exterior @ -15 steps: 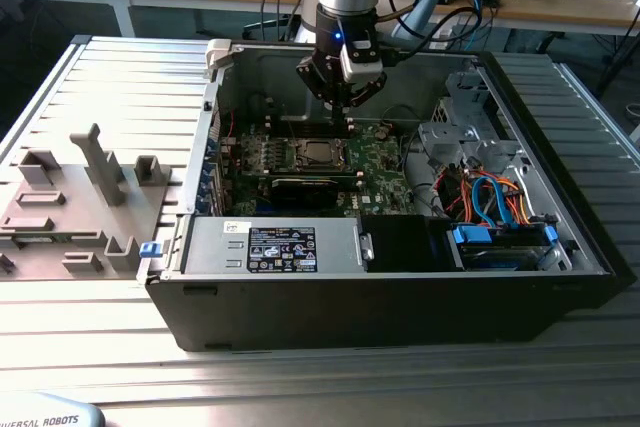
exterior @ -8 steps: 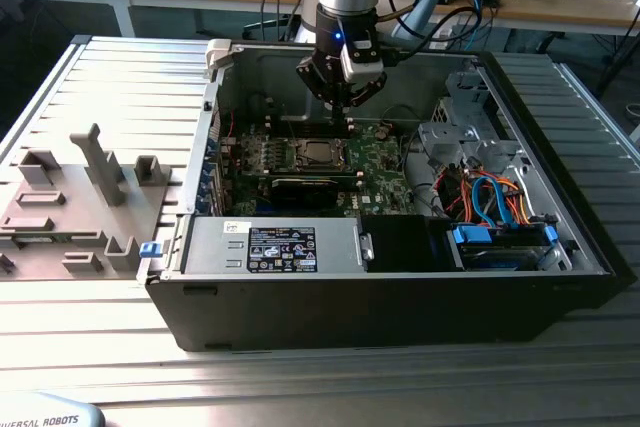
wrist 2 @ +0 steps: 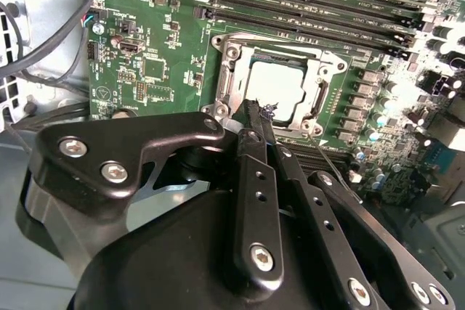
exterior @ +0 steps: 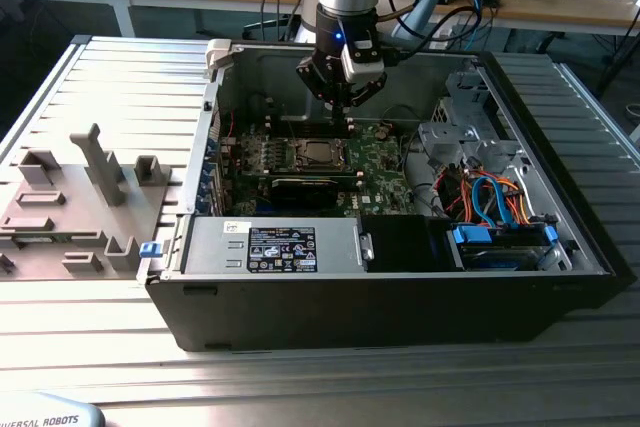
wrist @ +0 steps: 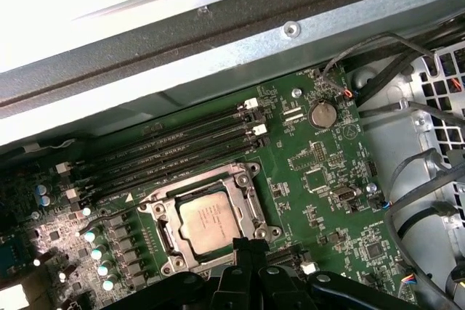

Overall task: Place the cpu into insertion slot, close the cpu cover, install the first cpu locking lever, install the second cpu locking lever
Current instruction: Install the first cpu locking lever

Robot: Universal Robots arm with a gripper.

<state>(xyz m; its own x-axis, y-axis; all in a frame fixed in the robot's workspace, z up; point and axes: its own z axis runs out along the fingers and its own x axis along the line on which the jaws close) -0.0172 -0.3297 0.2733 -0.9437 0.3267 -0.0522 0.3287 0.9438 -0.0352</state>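
Pincer (exterior: 343, 107) in the exterior view hangs inside the open computer case (exterior: 560, 292), directly above the one cpu (exterior: 319, 154) on the green motherboard (exterior: 385, 182); its fingers look drawn narrowly together and carry nothing. The case stands on a ribbed bench (exterior: 120, 87), with a grey fixture tray (exterior: 60, 212) well off toward the exterior view's left. In the second wrist view the pincer (wrist 2: 251, 110) tips meet nearly closed at the near edge of the insertion slot (wrist 2: 227, 78), where the cpu (wrist 2: 280, 91) already lies seated, framed by the single cpu cover (wrist 2: 320, 96), which appears folded down over it. A thin locking lever (wrist 2: 336, 165) slants away just beside the tips, so I judge the levers still pending. In the first wrist view the pincer (wrist: 251, 248) hangs clear above the cover's (wrist: 240, 188) rim; the cpu (wrist: 211, 221) sits flat, and four memory slots (wrist: 174, 152) run beyond it.
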